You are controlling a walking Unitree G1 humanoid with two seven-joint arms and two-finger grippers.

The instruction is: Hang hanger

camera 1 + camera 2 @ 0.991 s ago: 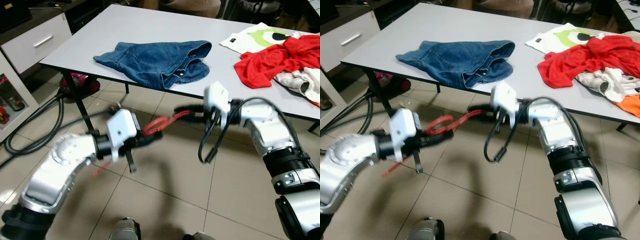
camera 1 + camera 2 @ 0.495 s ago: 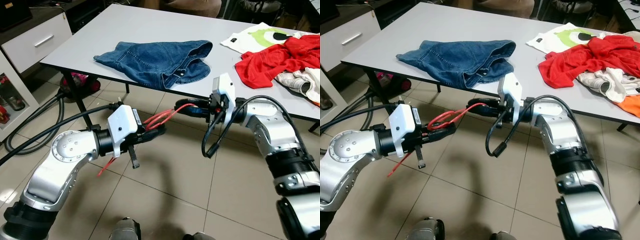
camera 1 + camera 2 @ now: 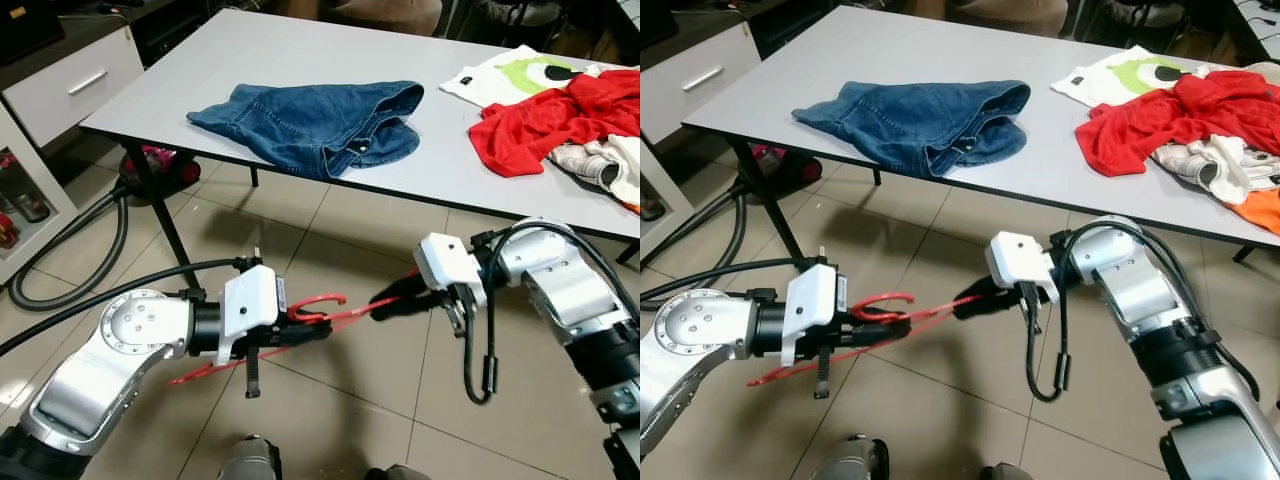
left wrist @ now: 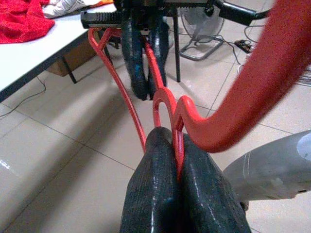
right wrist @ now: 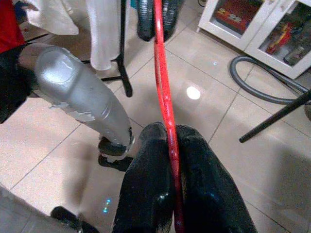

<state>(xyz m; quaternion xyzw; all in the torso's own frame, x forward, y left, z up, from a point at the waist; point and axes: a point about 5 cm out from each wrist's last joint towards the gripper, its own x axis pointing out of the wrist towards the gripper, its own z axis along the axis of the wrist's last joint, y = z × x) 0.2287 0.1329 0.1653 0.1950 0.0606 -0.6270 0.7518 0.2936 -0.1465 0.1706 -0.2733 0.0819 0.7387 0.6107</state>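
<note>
Nearest the camera, both arms are reaching low over the tiled floor (image 3: 330, 400), below and in front of the desk's near edge. The left gripper (image 3: 318, 330) is pinching its two fingers tight on the red hanger (image 3: 330, 318) just under the hook; the left wrist view is showing the fingers (image 4: 160, 194) pressed together with the red plastic squeezed between them. The right gripper (image 3: 385, 305) is clamping the hanger's thin arm from the other side, its fingers (image 5: 155, 194) closed with the red bar running between them. So the hanger is hanging in the air between the two grippers, clear of the floor, its far end trailing down past the left wrist. Open tile is lying all round it.

Farther off, the desk (image 3: 300, 60) is carrying jeans (image 3: 320, 120) close to its near edge and a heap of red clothes (image 3: 560, 115) toward the right corner. A dark hose (image 3: 60, 270) is curling on the floor at the left, beside a white cabinet (image 3: 50, 100).
</note>
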